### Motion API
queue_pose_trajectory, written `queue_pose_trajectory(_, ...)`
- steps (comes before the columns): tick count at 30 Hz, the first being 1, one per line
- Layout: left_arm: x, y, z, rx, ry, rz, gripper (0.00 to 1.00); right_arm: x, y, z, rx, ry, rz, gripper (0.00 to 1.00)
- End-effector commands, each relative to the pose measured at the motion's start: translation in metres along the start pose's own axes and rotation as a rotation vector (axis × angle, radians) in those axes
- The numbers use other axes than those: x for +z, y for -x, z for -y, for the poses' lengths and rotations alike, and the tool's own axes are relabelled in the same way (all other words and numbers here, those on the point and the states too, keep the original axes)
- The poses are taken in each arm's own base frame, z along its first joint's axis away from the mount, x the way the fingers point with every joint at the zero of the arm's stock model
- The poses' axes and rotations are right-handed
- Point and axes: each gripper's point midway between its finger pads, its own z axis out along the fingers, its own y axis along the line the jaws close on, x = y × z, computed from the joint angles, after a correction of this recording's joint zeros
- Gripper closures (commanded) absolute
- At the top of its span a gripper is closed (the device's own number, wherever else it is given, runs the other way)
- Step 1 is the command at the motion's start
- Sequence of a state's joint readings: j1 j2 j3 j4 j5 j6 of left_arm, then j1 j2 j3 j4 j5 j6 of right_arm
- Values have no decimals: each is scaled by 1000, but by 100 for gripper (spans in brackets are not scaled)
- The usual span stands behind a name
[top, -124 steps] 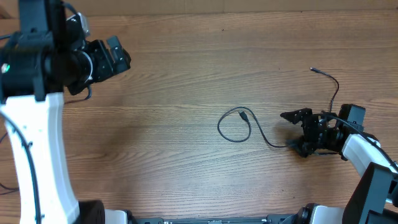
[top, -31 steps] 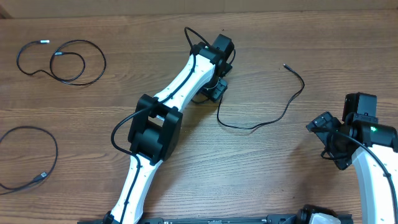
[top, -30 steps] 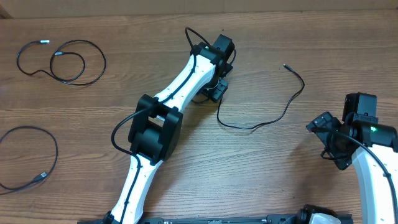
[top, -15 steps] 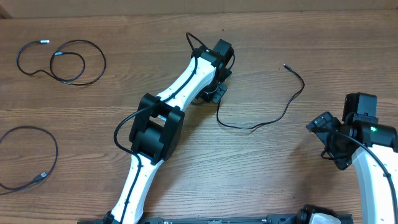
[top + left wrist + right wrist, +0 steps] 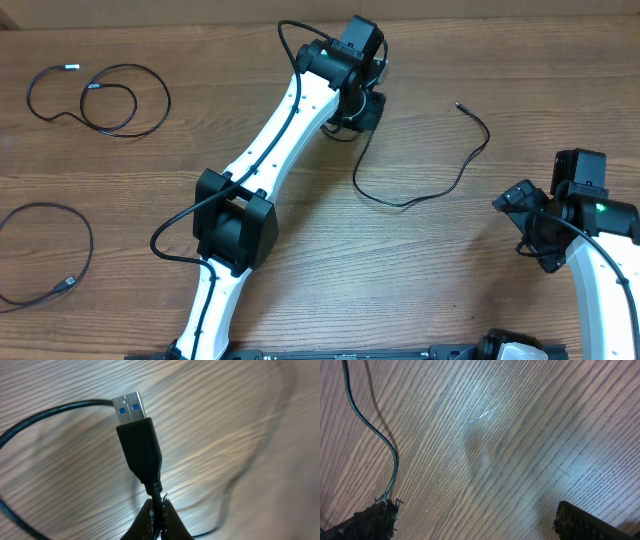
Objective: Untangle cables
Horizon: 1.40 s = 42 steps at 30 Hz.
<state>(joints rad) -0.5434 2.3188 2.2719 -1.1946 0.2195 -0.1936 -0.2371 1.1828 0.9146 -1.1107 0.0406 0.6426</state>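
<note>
Middle cable (image 5: pixel 405 206): thin, black and flexible, lying loose on the wooden desk (image 5: pixel 500 60) between the two arms. One end clamped in the left gripper (image 5: pixel 361 116) near the far edge of the desk. From there down toward the near edge, then in a shallow sag rightward and up to a small free tip (image 5: pixel 458 104). Long axis roughly left to right, free tip pointing away to the upper left.

Left wrist view: USB plug (image 5: pixel 140 445) with a black moulded body, a silver shell and blue inserts. Upright in the frame, tilted slightly left, metal end pointing away from the left gripper (image 5: pixel 155 519). Fingers pressed together on the cord just below the plug body. Rest of the cord curving off to the left, cut by the frame edge.

Upper-left cable (image 5: pixel 125 66): two overlapping loops with silver-grey tips, well apart from both arms. Lower-left cable (image 5: pixel 91 245): one wide loop, partly cut off by the left edge.

Right gripper (image 5: pixel 515 226): jaws wide apart, holding nothing, at the right side of the desk, clear of all three cables. Right wrist view: only the two finger ends visible at the bottom corners (image 5: pixel 475 525), plus a thin dark cord (image 5: pixel 395 457) of uncertain identity.

Left fingertips hidden beneath the left arm (image 5: pixel 290 130) from overhead.
</note>
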Motion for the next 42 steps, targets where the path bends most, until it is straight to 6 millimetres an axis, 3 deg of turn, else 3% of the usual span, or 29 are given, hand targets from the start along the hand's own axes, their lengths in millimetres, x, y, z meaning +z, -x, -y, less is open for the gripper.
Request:
queue_pose_trajectory(1,-19,10,65,-29,-329,23,96,-7,7,-3,2,20,31,0)
queue_pose_trajectory(9,-20,24,109,-7,-411,94,96,-7,7,-3,2,20,31,0)
queue_pose_trajectory(13,-19,30,96,-23,-365,115,96,-7,7,-3,2,20,31,0)
queue_pose_trajectory(16,-29,39,77,-86,-363,136,96,-7,7,-3,2,20,31,0)
queue_pose_trajectory(21,-41,50,80,-70,-437,173,96,-7,7,-3,2,20,31,0)
queue_pose_trajectory(24,-34,47,48,-97,-308,165,96,-7,7,-3,2,20,31,0)
queue_pose_trajectory(29,-36,37,10,-158,-249,117,96,-7,7,-3,2,20,31,0)
queue_pose_trajectory(32,-48,29,-35,-234,-148,101,96,-7,9,-5,2,28,40,0)
queue_pose_trajectory(38,-118,12,-91,-204,-70,146,96,-9,22,-16,4,74,94,0)
queue_pose_trajectory(42,-192,-10,-149,-275,207,240,96,-9,26,-21,21,94,107,0)
